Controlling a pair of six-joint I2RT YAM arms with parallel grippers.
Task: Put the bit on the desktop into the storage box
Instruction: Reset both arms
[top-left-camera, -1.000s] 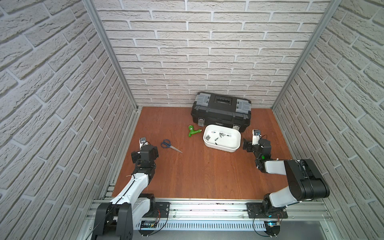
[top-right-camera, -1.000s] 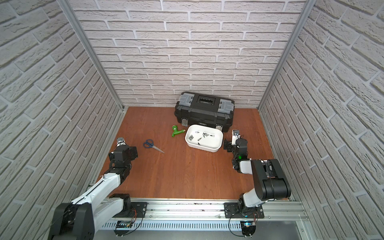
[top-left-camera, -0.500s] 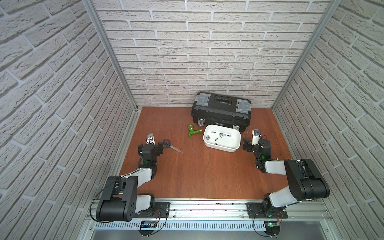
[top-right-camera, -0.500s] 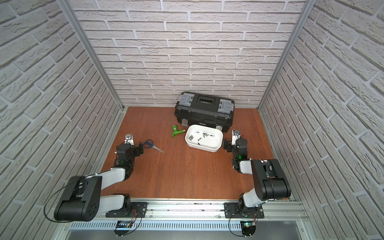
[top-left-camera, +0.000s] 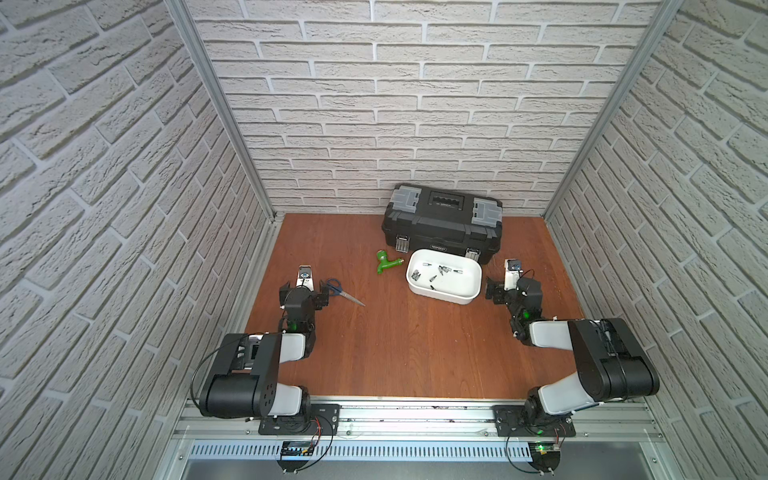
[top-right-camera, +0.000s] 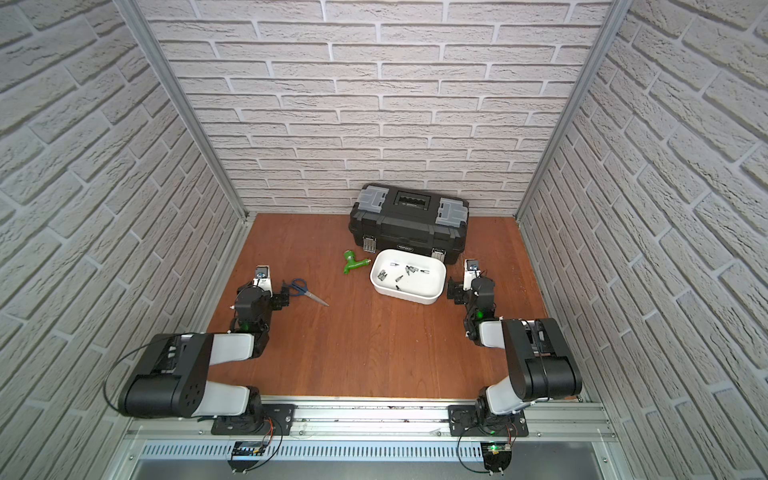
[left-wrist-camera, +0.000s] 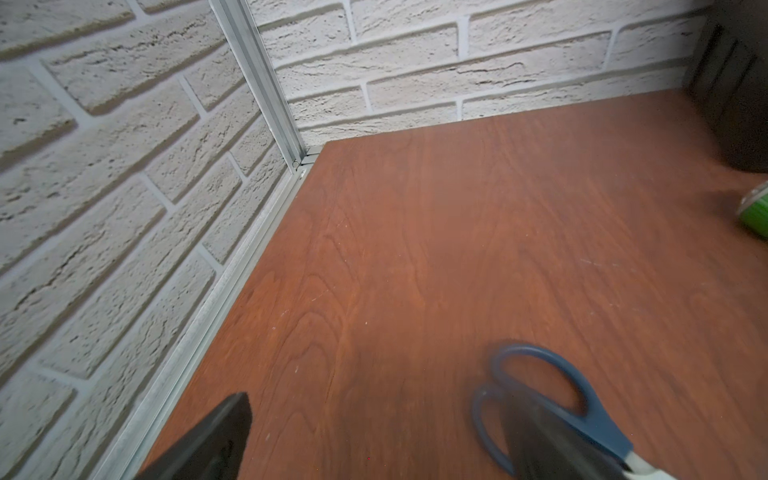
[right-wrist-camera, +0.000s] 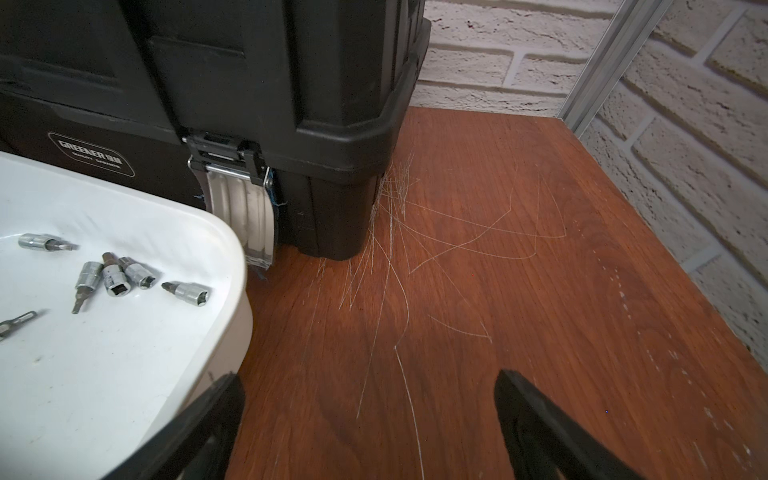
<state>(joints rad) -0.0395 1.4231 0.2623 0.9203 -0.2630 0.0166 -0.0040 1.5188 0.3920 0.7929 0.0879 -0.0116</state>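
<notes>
Left gripper (left-wrist-camera: 374, 428) stands wide open and holds nothing; one of its fingers (left-wrist-camera: 536, 432) lies across the blue scissors (left-wrist-camera: 540, 390), and whether it touches them cannot be told. Right gripper (right-wrist-camera: 370, 399) is also spread wide and empty, with one finger (right-wrist-camera: 216, 411) close against the right end of the storage box (right-wrist-camera: 235, 257). This white tub sits on the desktop (right-wrist-camera: 498, 291), just near of the closed black toolbox (right-wrist-camera: 291, 83). Several short silver bits (right-wrist-camera: 116, 278) with socket ends lie loose on its floor, some touching one another. A green fitting (top-left-camera: 386, 262) lies to its left
</notes>
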